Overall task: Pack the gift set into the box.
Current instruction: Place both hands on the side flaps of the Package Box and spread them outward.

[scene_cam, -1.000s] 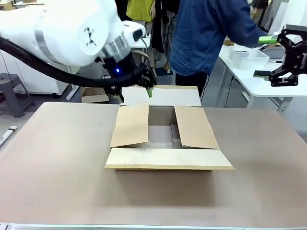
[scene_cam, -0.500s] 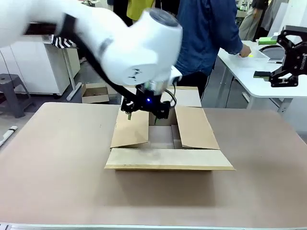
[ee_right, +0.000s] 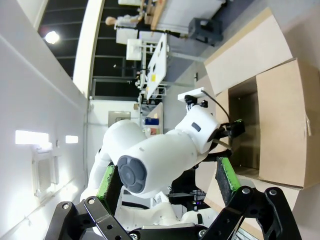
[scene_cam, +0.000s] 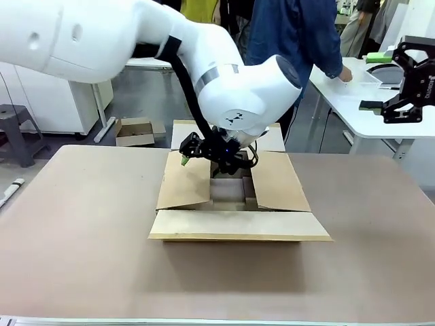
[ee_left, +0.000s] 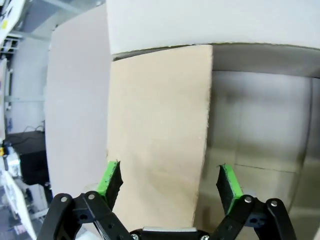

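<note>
The box [scene_cam: 234, 204] sits mid-table, a large brown carton with its front and back flaps spread, its side flaps folded in and an empty-looking floor. My left gripper [scene_cam: 212, 161] hangs low over the opening and the left flap. It is open and holds nothing. In the left wrist view, the left gripper [ee_left: 169, 182] straddles the edge of that flap [ee_left: 157, 125], and the box's floor [ee_left: 260, 125] lies beside it. At the far right, my right gripper [scene_cam: 401, 95] is raised and open, well clear of the box. In its own view, the right gripper [ee_right: 168, 180] looks sideways across the room, with the box [ee_right: 277, 125] and the left arm [ee_right: 165, 150] in view. The gift set is out of view.
A person in a blue shirt [scene_cam: 292, 41] stands behind the box and reaches a hand [scene_cam: 346, 71] toward a clear tray [scene_cam: 363, 76] on a white side table [scene_cam: 367, 115]. A small ragged carton [scene_cam: 136, 130] lies on the floor at back left. Bare tabletop [scene_cam: 81, 224] surrounds the box.
My left arm swung from behind the box's back-left corner to over its opening and left flap. The right gripper has stayed put. The person's hand drew back to the left over the side table.
</note>
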`<state>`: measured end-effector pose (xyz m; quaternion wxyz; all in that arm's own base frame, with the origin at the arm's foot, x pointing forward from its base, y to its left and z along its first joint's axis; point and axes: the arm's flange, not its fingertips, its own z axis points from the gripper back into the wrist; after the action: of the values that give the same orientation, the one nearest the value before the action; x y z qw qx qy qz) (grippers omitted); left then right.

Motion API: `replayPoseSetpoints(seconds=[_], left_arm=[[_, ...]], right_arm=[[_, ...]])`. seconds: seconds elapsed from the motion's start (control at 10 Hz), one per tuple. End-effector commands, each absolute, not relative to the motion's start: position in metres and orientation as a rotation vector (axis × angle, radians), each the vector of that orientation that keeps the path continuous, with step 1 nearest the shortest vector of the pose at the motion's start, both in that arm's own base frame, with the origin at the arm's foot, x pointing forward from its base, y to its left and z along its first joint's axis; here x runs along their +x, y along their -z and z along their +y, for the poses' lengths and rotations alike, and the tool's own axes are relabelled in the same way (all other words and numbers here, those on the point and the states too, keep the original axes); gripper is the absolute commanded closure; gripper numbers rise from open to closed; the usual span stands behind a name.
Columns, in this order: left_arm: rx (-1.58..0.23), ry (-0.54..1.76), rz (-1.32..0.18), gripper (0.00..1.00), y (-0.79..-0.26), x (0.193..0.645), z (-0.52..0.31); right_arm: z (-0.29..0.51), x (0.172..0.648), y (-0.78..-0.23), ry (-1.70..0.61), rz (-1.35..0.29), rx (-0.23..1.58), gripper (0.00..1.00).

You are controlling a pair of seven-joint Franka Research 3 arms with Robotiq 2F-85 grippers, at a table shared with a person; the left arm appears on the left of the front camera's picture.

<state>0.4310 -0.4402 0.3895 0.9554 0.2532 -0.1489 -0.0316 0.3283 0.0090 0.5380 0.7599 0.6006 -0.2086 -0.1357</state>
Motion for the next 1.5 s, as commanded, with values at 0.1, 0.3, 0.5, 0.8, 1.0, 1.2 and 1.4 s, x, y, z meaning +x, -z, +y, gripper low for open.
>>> replayPoseSetpoints(seconds=[0.1,0.3,0.5,0.8,1.0,1.2,1.4], left_arm=[[0.611,0.024,-0.285,0.0,-0.395,0.434,-0.439],[0.649,0.007,-0.277,0.0,-0.403,0.429,-0.427],[0.708,-0.001,-0.275,0.0,-0.413,0.425,-0.415],[0.687,-0.029,-0.317,0.0,-0.433,0.423,-0.403],[0.635,-0.045,-0.308,0.0,-0.45,0.423,-0.383],[0.573,-0.074,-0.301,0.0,-0.467,0.423,-0.36],[0.495,-0.085,-0.295,0.0,-0.484,0.42,-0.34]], right_arm=[[0.01,0.332,-0.538,0.275,-0.475,1.32,0.0],[0.01,0.332,-0.538,0.275,-0.475,1.32,0.0],[0.01,0.332,-0.538,0.275,-0.475,1.32,0.0],[0.01,0.332,-0.538,0.275,-0.475,1.32,0.0],[0.01,0.332,-0.538,0.275,-0.475,1.32,0.0],[0.01,0.332,-0.538,0.275,-0.475,1.32,0.0],[0.01,0.332,-0.538,0.275,-0.475,1.32,0.0]])
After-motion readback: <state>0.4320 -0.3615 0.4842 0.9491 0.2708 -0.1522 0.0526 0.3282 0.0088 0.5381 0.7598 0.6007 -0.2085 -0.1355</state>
